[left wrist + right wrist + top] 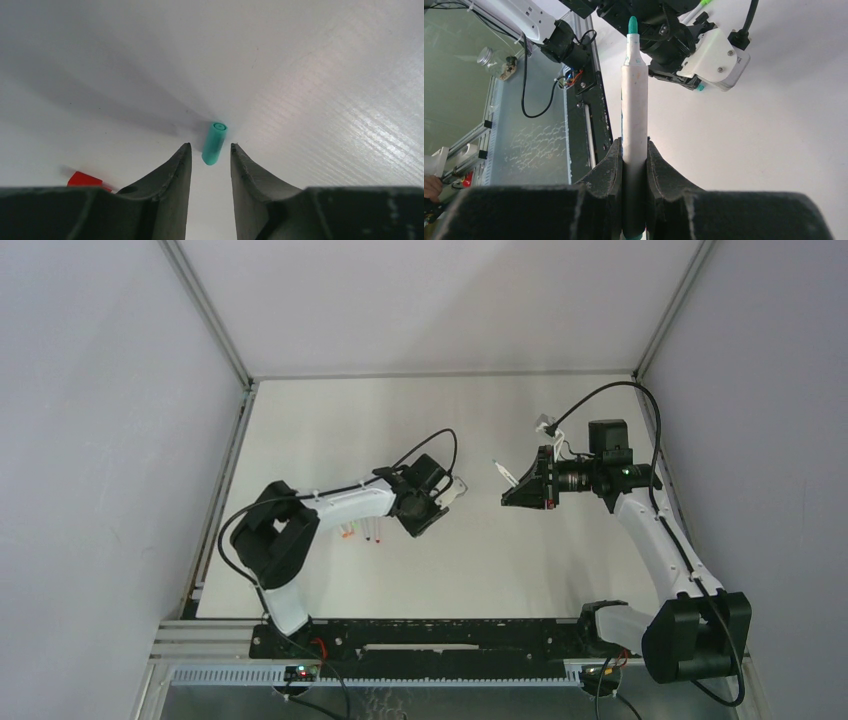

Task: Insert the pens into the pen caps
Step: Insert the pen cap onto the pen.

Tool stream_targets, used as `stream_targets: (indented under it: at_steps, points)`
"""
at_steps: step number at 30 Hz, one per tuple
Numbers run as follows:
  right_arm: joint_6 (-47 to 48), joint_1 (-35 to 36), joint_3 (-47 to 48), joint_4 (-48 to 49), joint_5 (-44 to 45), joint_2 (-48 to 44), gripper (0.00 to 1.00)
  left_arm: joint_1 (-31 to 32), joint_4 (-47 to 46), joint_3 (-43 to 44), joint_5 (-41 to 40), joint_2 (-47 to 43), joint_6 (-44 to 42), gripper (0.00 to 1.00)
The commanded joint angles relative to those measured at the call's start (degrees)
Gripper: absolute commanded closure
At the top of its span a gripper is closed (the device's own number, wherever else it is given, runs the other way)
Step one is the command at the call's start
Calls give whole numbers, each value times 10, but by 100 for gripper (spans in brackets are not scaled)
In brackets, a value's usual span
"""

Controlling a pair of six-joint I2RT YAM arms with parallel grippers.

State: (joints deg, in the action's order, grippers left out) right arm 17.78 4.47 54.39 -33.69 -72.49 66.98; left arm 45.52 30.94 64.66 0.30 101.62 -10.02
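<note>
Pen in hand: you have one, the teal-tipped pen (634,115). It has a white barrel and stands straight out of the right gripper (633,150) with its teal tip pointing away.
Right fingers: clamped tight on that barrel from both sides.
Pen position: from above, it is held off the surface, right of centre, and aimed towards the left arm.
Other pens (367,536): a small cluster lies under your left forearm, with orange and red ends showing. They are too small to count for certain.
Caps: you can count two in the left wrist view, one teal cap (214,143) and one red cap (85,179).
Teal cap: it lies on the surface with its near end in the gap at the tips of the left gripper (210,148). You can't tell whether it touches either finger.
Left fingers: apart, gripping nothing.
Red cap: off to the left of the left finger, partly hidden behind it.
Surface: a plain white table (400,410) with a faint grain.
Room: pale grey walls (100,440) close off three sides, and a black rail (430,640) runs along the near edge.
</note>
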Motion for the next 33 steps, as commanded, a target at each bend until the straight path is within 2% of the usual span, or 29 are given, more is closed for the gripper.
stream_targets:
  at_steps: [1, 15, 21, 30, 31, 33]
  points:
    - [12, -4, 18, -1, -12, 1, 100, -9, 24, 40, 23, 12, -20, 62]
    - [11, -6, 19, -1, -15, -3, 100, -15, 58, 70, 43, 64, -25, 66]
    - [10, -7, 19, -1, -17, -5, 100, -19, 78, 78, 33, 77, -20, 73]
    - [9, -8, 19, -1, -20, -8, 100, -20, 90, 68, 18, 70, 6, 73]
    - [9, -8, 19, -1, -20, -8, 100, -20, 91, 69, 19, 72, 11, 74]
    - [10, -8, 19, -1, -20, -9, 100, -20, 92, 70, 16, 74, 21, 82]
